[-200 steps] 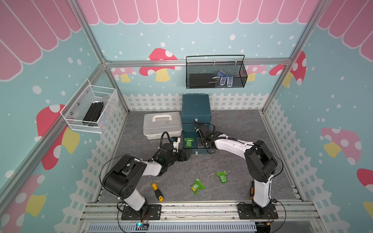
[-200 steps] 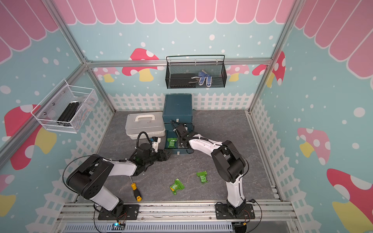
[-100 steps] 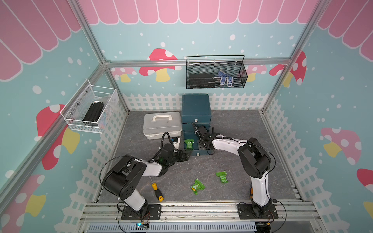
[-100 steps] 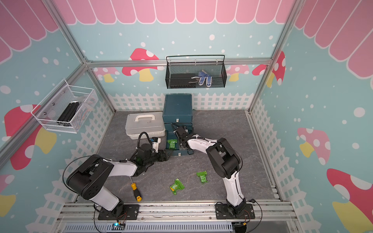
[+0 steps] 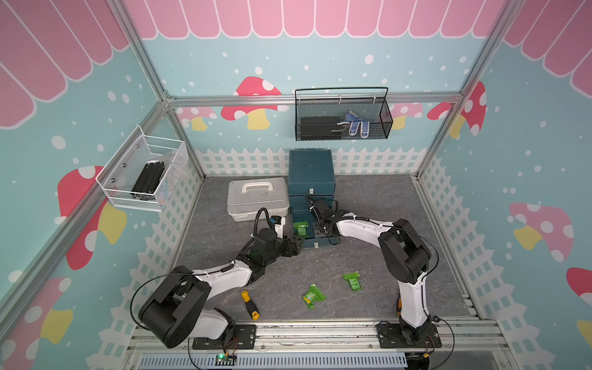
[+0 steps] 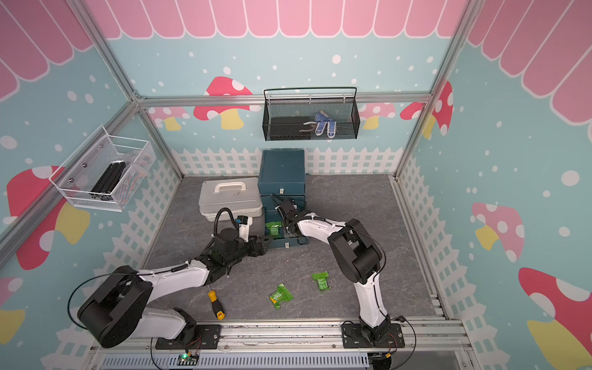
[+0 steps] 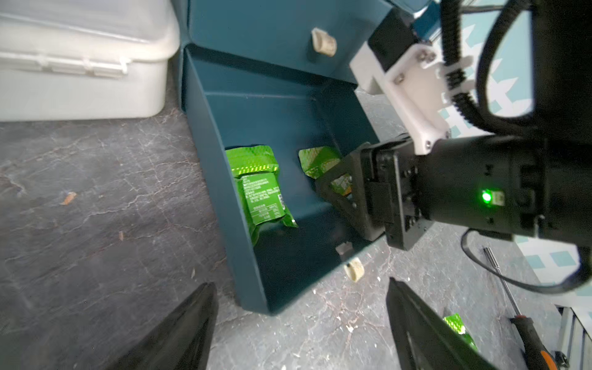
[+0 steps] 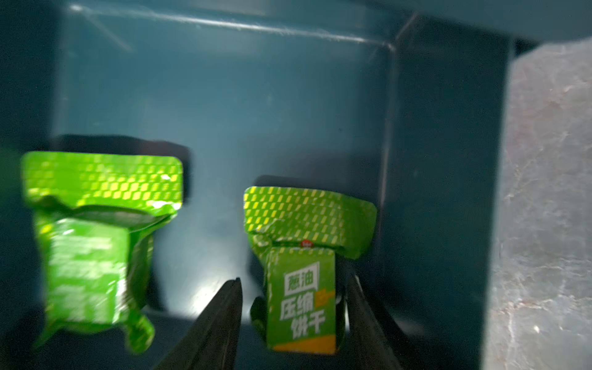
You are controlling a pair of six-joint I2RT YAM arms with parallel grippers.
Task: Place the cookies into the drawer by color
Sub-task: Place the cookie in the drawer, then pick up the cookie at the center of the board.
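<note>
Left gripper (image 7: 299, 283), right gripper (image 8: 294, 278): jaws parted.

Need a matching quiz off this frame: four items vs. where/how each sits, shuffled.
1. yellow-handled screwdriver
2. blue gloves
3. grey lidded case
4. left end effector

A. open, at a corner of the pulled-out bottom drawer
B. in the black mesh basket
C. on the floor beside the left arm
D. beside the teal drawer cabinet

Pairs: 1-C, 2-B, 3-D, 4-A
</note>
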